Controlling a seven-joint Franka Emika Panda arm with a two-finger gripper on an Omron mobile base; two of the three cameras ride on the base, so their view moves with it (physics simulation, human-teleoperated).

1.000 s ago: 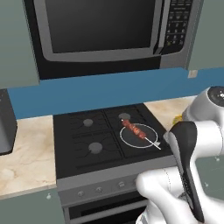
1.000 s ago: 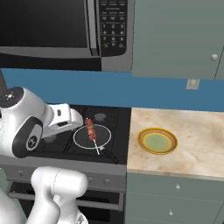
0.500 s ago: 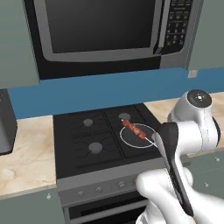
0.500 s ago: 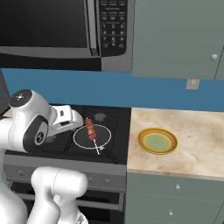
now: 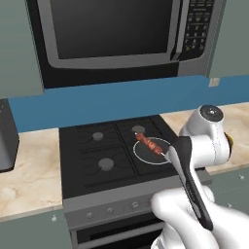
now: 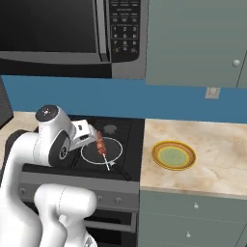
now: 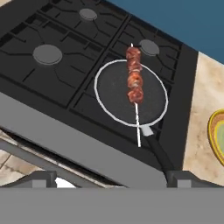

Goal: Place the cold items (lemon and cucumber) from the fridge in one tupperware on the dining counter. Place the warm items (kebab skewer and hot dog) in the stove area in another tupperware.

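The kebab skewer (image 7: 134, 81) has brown meat chunks on a thin stick. It lies across a round dark pan (image 7: 113, 94) on the stove's front right burner. The skewer (image 5: 149, 144) and pan (image 5: 146, 153) sit just left of my arm in the left base view. From the right base view, the skewer (image 6: 100, 144) is close beside my white hand. My gripper (image 7: 113, 180) hovers over the stove's front edge, short of the pan. It is open, its fingertips (image 7: 43, 179) wide apart and holding nothing. Lemon, cucumber, hot dog, fridge and tupperware are out of view.
The black stove (image 5: 97, 151) sits between beige counters. A yellow-green plate (image 6: 173, 155) lies on the counter to the stove's right. A microwave (image 5: 112, 34) hangs above the burners. A dark appliance (image 5: 7, 138) stands at the far left. The pan handle (image 7: 155, 151) points toward me.
My arm has folded differently, its elbow joint swinging inward, and the hand has crept toward the pan. The skewer and pan lie as before.
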